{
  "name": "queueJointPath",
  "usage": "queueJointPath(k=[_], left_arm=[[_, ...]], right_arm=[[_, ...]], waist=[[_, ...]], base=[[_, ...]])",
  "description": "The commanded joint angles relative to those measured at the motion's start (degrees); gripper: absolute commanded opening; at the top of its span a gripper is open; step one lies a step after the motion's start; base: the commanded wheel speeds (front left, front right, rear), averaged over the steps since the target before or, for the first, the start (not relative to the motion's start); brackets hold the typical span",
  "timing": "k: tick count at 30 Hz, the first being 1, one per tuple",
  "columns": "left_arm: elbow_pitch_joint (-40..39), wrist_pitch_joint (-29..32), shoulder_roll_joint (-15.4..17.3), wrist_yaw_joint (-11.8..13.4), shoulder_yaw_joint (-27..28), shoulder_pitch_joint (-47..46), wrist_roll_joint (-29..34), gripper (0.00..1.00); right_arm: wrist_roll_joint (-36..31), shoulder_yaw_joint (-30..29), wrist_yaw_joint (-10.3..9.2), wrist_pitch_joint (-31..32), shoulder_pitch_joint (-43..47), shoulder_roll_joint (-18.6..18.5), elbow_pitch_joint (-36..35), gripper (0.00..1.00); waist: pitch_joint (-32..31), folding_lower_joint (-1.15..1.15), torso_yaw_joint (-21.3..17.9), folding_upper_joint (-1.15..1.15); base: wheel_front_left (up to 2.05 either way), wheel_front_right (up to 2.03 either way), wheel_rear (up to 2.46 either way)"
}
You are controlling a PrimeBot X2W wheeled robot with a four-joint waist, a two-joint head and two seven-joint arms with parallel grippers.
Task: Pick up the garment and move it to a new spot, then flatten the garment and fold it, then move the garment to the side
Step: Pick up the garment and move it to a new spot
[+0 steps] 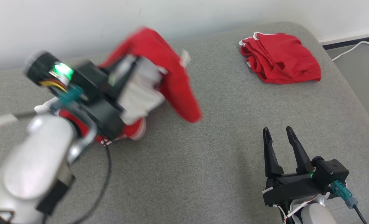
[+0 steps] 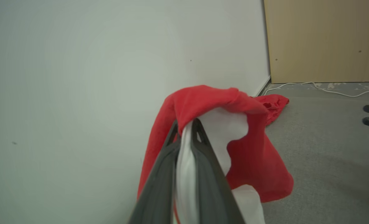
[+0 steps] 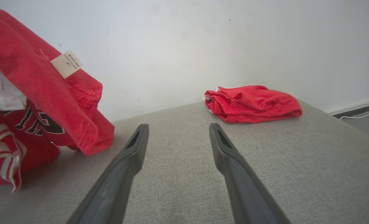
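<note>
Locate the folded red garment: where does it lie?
In the head view the folded red garment lies far right on the grey cushion, near the wall, beyond the open right gripper and apart from the lifted garment.

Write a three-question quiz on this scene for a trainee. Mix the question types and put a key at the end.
1. True or false: the right gripper is open and holds nothing.
2. What is the left gripper clamped on?
A) a blue towel
B) the red-and-white garment
C) nothing
3. Short answer: the folded red garment lies on the grey cushion. Is it touching the garment in the left gripper, or apart from it?

Key
1. True: its two fingers stand spread above bare cushion.
2. B: white and red cloth is pinched between the fingers, and the rest hangs from them.
3. Apart: it lies toward the far right corner, with bare cushion between the two.
</note>
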Motion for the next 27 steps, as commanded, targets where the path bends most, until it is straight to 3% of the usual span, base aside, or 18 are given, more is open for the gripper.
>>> queueJointPath(k=[1,8,15,21,22,23,24,27], left_arm=[[-1.6,0.2,-0.2,0.6,-0.6,1.6,-0.1,0.0],[-5.3,-0.2,-2.1,3.1,-3.2,10.2,-1.9,0.0],[2.4,-5.4,-5.2,4.2,-6.4,19.4,-3.5,0.0],[7.6,-8.8,-8.4,4.4,-8.6,21.1,-3.6,0.0],[8.2,-9.7,-9.1,4.7,-9.0,21.2,-3.3,0.26],[8.8,-10.5,-9.7,5.0,-9.4,21.2,-2.8,0.69],[9.3,-11.1,-10.3,5.1,-9.6,21.4,-2.9,1.0],[10.1,-13.1,-11.9,6.0,-9.6,22.5,-3.6,1.0]], right_arm=[[-0.1,-0.1,-0.04,-0.1,0.5,0.2,-0.2,1.0],[-0.5,-0.5,-0.04,-0.1,0.3,0.2,0.3,1.0],[-1.0,-0.4,-0.04,-0.1,0.3,0.2,1.1,1.0],[-1.2,-0.4,-0.04,-0.1,0.4,-0.1,1.5,1.0],[-1.2,-0.4,-0.04,-0.1,0.6,-0.2,1.5,1.0],[-1.2,-0.4,-0.04,-0.1,0.8,-0.2,1.6,1.0],[-1.2,-0.4,-0.04,-0.1,1.0,-0.3,1.7,1.0],[-1.0,-0.4,-0.04,-0.1,1.2,-0.4,2.0,1.0]], waist=[[0.3,0.0,0.1,0.0],[0.4,0.0,1.7,0.0],[-0.5,0.0,4.6,0.0],[-1.1,0.0,6.1,0.0],[-1.2,0.0,6.4,0.0],[-1.4,0.0,6.8,0.0],[-1.6,0.0,7.1,0.0],[-2.4,0.0,8.0,0.0]], base=[[0.0,0.0,0.0],[0.0,0.0,0.0],[0.0,0.0,0.0],[0.0,0.0,0.0],[0.0,0.0,0.0],[0.0,0.0,0.0],[0.0,0.0,0.0],[0.0,0.0,0.0]])
